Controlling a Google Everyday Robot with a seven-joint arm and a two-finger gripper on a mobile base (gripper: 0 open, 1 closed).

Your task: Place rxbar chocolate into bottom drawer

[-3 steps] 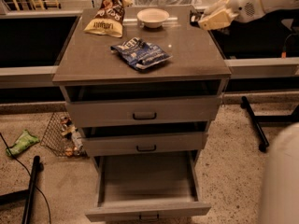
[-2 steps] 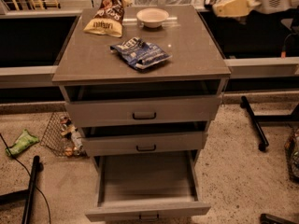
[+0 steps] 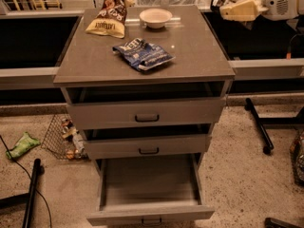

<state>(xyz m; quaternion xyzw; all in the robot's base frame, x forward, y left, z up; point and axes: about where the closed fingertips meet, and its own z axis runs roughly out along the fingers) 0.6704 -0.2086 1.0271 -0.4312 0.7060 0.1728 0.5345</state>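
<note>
Change: the bottom drawer (image 3: 149, 214), far below the tool and to its left, is pulled fully out, as it was a second ago. The tool (image 3: 226, 7) has risen from the counter (image 3: 194, 46) and drawn back off the right rear corner. It now hangs beyond that edge, clamped on a small dark item at its tip, judged to be the rxbar chocolate (image 3: 216, 2).

Meaning: pickup appears complete. The carry down to the drawer has not yet begun, and the bar must travel forward, left and well down.

Containers:
- Bottom drawer: interior bare, ready to receive.
- Middle drawer (image 3: 148, 146) and top drawer (image 3: 145, 114), below the tool: each slightly ajar, contents hidden.
- Wire basket (image 3: 56, 136) on the floor, far left of the tool and well below it: holds mixed wrappers.
- Bowl (image 3: 156, 22), left of the tool at the counter's rear: empty.

A blue-and-white snack bag (image 3: 142, 55) and a yellow-and-brown chip bag (image 3: 109, 18) lie loose on the counter, left of the tool.
</note>
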